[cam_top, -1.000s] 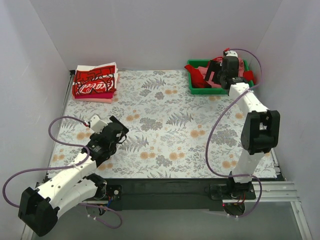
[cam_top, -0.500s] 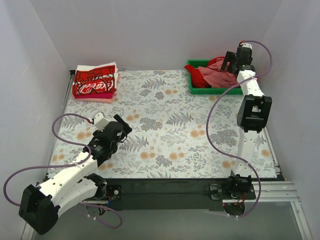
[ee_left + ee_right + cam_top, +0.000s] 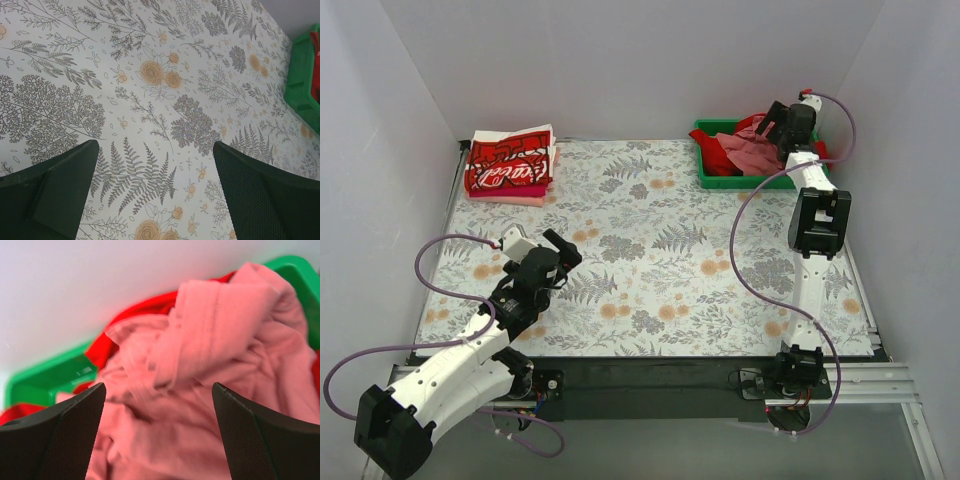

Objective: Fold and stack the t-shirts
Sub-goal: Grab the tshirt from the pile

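A crumpled salmon-pink t-shirt (image 3: pixel 756 152) (image 3: pixel 210 390) lies in the green tray (image 3: pixel 708 181) on top of a bright red t-shirt (image 3: pixel 719 157) (image 3: pixel 145 315). My right gripper (image 3: pixel 775 127) (image 3: pixel 159 386) hangs open just over the pink cloth at the tray's far right. Its jaws stand wide on either side of a fold and hold nothing. Folded red-and-white printed t-shirts (image 3: pixel 510 164) are stacked at the far left corner. My left gripper (image 3: pixel 563 252) (image 3: pixel 155 145) is open and empty above the floral table cover (image 3: pixel 150 75), near the front left.
The green tray's rim (image 3: pixel 50 377) shows behind the cloth, close to the white back wall; the tray's edge (image 3: pixel 302 75) also shows far right in the left wrist view. White walls close the table in on three sides. Purple cables loop beside both arms.
My right arm has stretched upright toward the back, carrying its gripper from the middle of the tray to its far right side; the pink t-shirt now shows uncovered. The left arm shifted slightly.
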You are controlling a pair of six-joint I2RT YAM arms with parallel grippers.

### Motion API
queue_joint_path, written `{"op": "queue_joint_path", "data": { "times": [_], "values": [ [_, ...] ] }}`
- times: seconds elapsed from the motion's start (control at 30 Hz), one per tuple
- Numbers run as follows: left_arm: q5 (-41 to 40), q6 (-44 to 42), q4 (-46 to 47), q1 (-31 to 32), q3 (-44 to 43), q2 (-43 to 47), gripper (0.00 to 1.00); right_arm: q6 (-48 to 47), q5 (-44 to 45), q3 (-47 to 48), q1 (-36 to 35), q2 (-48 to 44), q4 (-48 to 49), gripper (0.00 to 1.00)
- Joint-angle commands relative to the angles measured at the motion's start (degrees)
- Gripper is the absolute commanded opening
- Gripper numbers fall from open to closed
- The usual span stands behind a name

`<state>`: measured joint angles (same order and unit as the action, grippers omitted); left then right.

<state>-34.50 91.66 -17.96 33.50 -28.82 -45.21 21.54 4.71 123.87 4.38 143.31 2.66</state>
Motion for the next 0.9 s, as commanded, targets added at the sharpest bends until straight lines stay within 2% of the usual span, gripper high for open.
{"op": "queue_joint_path", "data": {
  "times": [0.0, 0.17, 0.27, 0.3, 0.37, 0.4, 0.6, 0.87],
  "values": [
    [-1.79, -0.69, 0.38, 0.25, -0.01, 0.48, 0.98, 5.52, 0.39, 2.6, 0.19, 2.15, 10.61, 0.9],
    [-0.74, -0.78, 0.29, 0.25, -0.71, 0.21, 0.98, 8.95, 3.64, 3.83, 0.19, 4.52, 13.16, 0.79],
    [-1.27, -0.69, 0.2, 0.25, -0.62, 0.12, 0.98, 9.31, 3.55, 3.74, 0.19, 5.23, 14.39, 0.65],
    [-1.18, -0.69, 0.2, 0.17, -0.54, -0.05, 0.98, 9.4, 3.55, 3.05, 0.19, 4.97, 14.83, 0.45],
    [-0.92, -0.69, 0.2, 0.25, -0.71, -0.05, 0.98, 9.4, 4.08, 2.08, 0.19, 4.36, 15.8, 0.22],
    [-0.92, -0.69, 0.2, 0.17, -0.71, -0.05, 0.98, 9.57, 4.43, 0.85, 0.19, 3.39, 16.15, 0.02],
    [0.75, -0.78, 0.38, 0.17, -0.62, 0.04, 0.98, 5.19, 4.7, -4.25, 0.19, -4.41, 18.08, 0.01],
    [5.06, -0.78, 0.64, 0.25, -1.07, 1.18, 0.98, -10.87, 3.03, -18.38, -0.6, -22.44, 20.81, 0.01]
  ]
}}
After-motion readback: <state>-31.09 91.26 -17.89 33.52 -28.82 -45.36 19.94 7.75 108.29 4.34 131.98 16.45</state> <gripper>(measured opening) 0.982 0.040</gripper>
